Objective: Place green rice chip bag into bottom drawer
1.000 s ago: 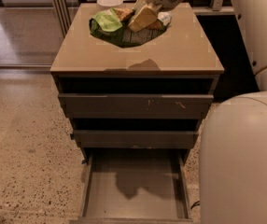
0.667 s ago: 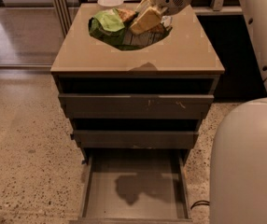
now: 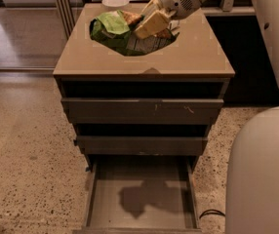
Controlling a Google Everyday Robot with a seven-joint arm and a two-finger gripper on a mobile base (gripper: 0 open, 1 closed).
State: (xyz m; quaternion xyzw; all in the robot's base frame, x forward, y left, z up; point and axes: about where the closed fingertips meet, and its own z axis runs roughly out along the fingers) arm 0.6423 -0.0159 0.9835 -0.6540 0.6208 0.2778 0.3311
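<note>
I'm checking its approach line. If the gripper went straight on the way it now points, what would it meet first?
The gripper, over the back of the cabinet top, points down and toward the picture's left, at the green rice chip bag. The bag comes first. They look very close or touching, though depth is unclear.

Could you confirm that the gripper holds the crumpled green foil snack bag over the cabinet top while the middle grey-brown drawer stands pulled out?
Not quite: the camera view shows the bottom grey-brown drawer pulled out, the middle drawer shut. The gripper does hold the crumpled green foil snack bag over the cabinet top.
</note>
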